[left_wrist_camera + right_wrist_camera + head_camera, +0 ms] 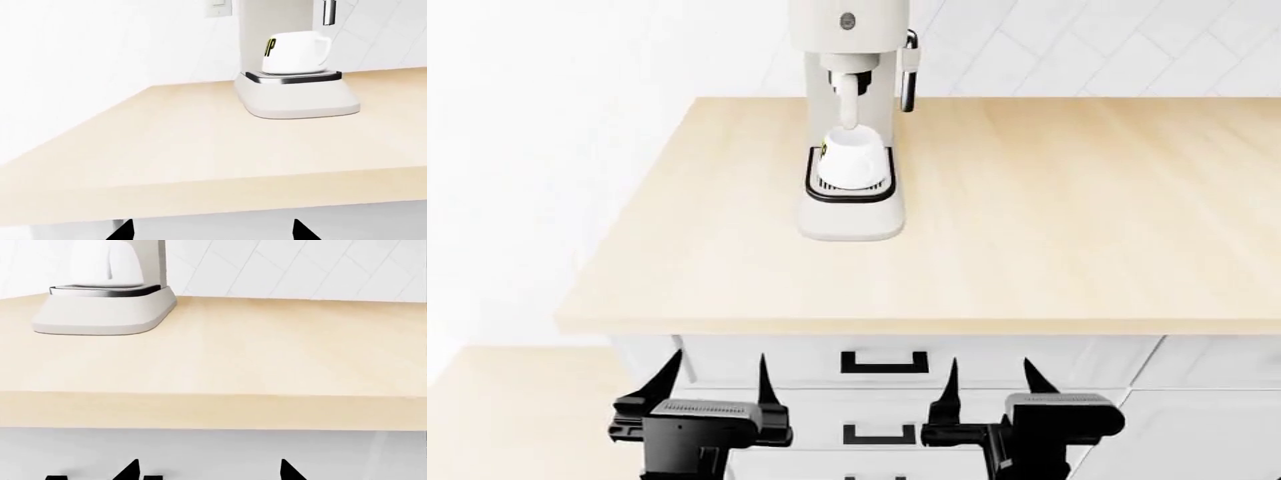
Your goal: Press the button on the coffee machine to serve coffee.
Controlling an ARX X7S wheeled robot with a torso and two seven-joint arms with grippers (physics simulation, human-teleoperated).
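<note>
Coffee machine (849, 120) stands at the back of the wooden counter (1068, 230), midway across the head view, its front facing the robot. White cup (854, 160) sits on the drip grille under the spout.

Button (846, 20) is on the front face of the machine's head, a small dark round spot, high above the cup and at the top edge of the head view. Neither wrist view shows it; both cut off below the machine's head.

Left gripper (713, 385) and right gripper (988, 385) both hang low, in front of the drawers (881, 362), below the counter edge. Both have their fingers spread wide and hold nothing.

Key relation: the button lies forward and well up from both grippers, across the depth of the counter. Sideways it falls between the two, roughly midway, with the left perhaps slightly nearer. The left wrist view has the machine off to the right; the right wrist view has only its base, off to one side.

Judgement: either arm must rise clear of the counter edge first, then reach forward. The button faces the robot, so the push goes horizontally, straight into the machine's front. The left arm seems better lined up.
</note>
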